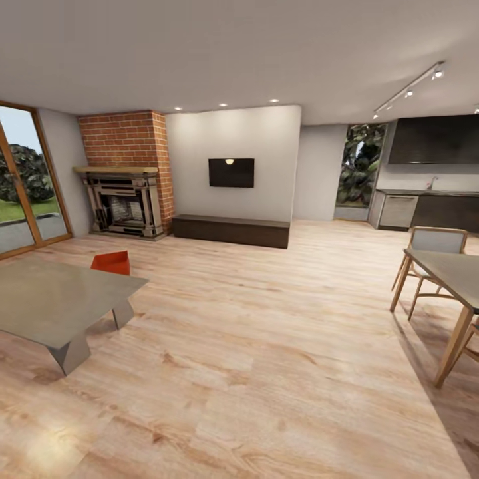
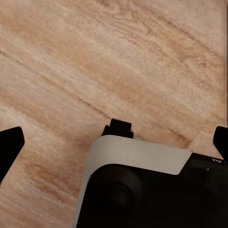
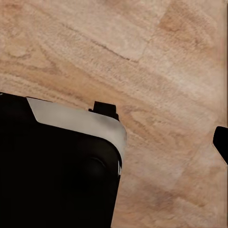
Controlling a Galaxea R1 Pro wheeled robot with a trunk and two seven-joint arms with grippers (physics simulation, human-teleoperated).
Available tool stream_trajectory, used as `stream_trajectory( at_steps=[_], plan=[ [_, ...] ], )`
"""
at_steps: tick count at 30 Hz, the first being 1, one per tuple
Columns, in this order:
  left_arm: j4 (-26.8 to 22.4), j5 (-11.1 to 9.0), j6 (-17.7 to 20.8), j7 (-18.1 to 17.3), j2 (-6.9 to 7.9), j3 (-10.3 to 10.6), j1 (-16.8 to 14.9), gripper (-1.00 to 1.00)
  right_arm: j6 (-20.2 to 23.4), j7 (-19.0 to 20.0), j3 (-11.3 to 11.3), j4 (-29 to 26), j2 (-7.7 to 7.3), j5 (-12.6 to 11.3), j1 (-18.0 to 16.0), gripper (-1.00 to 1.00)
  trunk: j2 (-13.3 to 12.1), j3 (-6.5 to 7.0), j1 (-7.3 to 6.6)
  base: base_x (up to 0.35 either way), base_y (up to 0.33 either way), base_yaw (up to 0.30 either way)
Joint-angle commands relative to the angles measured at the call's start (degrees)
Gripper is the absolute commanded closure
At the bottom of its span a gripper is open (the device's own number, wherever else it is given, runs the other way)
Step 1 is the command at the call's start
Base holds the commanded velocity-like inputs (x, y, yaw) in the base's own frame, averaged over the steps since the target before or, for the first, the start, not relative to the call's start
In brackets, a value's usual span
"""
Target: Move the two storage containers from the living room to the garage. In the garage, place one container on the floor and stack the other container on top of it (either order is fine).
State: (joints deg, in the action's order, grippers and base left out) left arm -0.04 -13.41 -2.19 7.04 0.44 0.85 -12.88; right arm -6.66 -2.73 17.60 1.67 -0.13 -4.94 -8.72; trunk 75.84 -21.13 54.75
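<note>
- Orange-red storage container [image 1: 111,263] sat on the light wood plank floor [image 1: 266,346] in the head view, just behind the far corner of the low grey coffee table [image 1: 53,299], between it and the brick fireplace [image 1: 126,176]. We saw one container; the table hid its lower part.
- Same view: dining table [image 1: 449,273] and chair [image 1: 432,243] at right, well apart from the container. We were in the living room, nothing picked up yet.
- Handling call: plain smooth walls, open top, likely stiff and light but slippery. We judged a pinch over one wall's rim, or both arms on opposite walls, to be safest.
- Left wrist view: left gripper [image 2: 114,142] hung over bare planks, dark fingertips [image 2: 10,140] at opposite edges, spread wide, holding nothing.
- Right wrist view: right gripper over planks too; one fingertip [image 3: 221,140] visible, so we couldn't tell its state. Nothing seen in it.
</note>
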Motion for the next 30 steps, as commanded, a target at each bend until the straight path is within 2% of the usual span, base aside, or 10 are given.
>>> stream_trajectory(
  at_steps=[1, 30],
  plan=[
    [0.0, -0.4, -0.2, 0.1, -0.01, 0.1, 0.0, -1.00, -0.3, -0.1, 0.5, 0.2, 0.03, -0.5, -0.1, -1.00, 0.0, -0.06, 0.03, 0.323, 0.000, 0.000],
    [0.0, -0.4, -0.1, 0.0, 0.00, 0.1, 0.0, -1.00, -0.3, -0.1, 0.4, 0.2, 0.55, -0.6, -0.1, -1.00, 0.0, -0.06, 0.03, 0.323, 0.000, 0.000]
  ],
)
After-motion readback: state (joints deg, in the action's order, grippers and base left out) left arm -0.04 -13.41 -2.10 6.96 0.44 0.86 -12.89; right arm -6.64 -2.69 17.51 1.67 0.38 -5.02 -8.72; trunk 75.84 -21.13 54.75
